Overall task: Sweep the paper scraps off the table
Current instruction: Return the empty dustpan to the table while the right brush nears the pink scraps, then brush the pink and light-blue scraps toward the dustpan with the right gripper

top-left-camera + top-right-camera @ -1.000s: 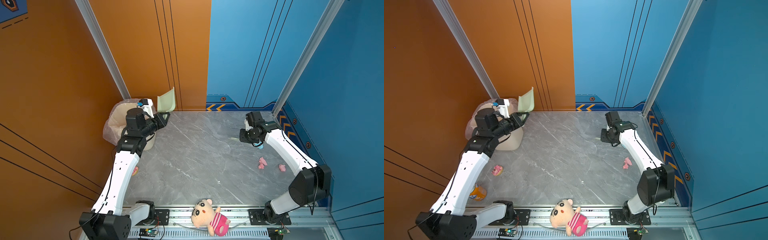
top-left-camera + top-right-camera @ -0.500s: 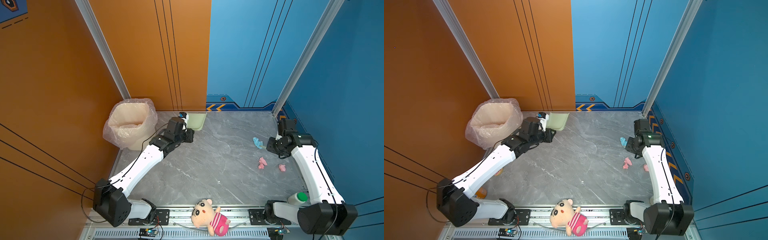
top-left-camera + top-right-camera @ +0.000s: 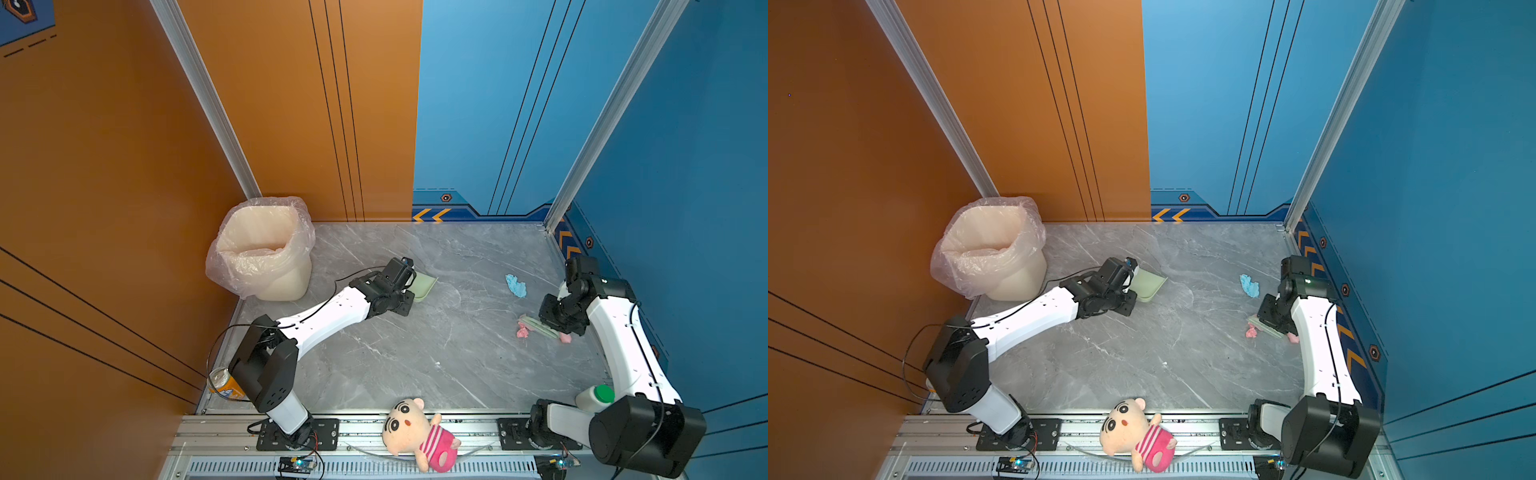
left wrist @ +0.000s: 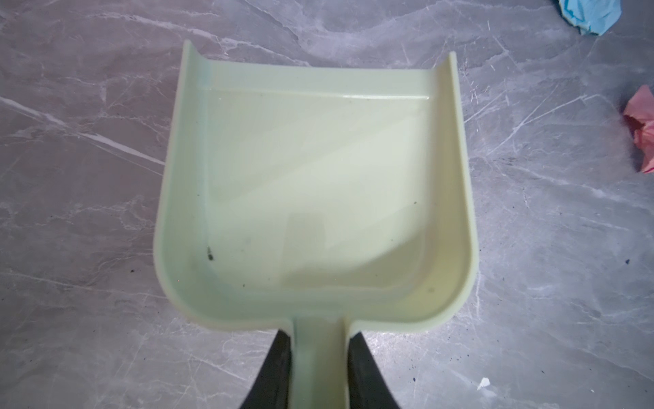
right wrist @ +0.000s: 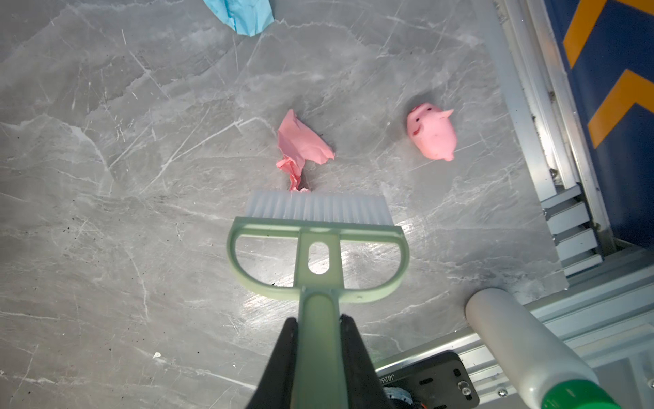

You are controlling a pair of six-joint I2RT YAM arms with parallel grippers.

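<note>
On the grey marble table (image 3: pixel 415 357) lie two paper scraps, at its right side. One is a light blue wad (image 3: pixel 515 285) (image 5: pixel 240 14). The other is a pink wad (image 3: pixel 522 331) (image 5: pixel 300 148). My right gripper (image 5: pixel 318 325) is shut on the handle of a pale green brush (image 5: pixel 318 212), whose white bristles touch the pink wad's near end. My left gripper (image 4: pixel 318 340) is shut on the handle of an empty pale green dustpan (image 4: pixel 318 177) (image 3: pixel 424 286), low over the middle of the table with its mouth facing the scraps.
A small pink pig toy (image 5: pixel 431 132) lies beside the brush near the right rail. A bag-lined bin (image 3: pixel 262 249) stands at the back left. A plush doll (image 3: pixel 415 432) lies on the front rail. An orange can (image 3: pixel 222 384) and a white green-capped bottle (image 3: pixel 594 397) sit at the front corners.
My left arm brought the dustpan from above the bin down to the middle of the table. My right arm carried the brush from the back towards the right, down to the pink wad.
</note>
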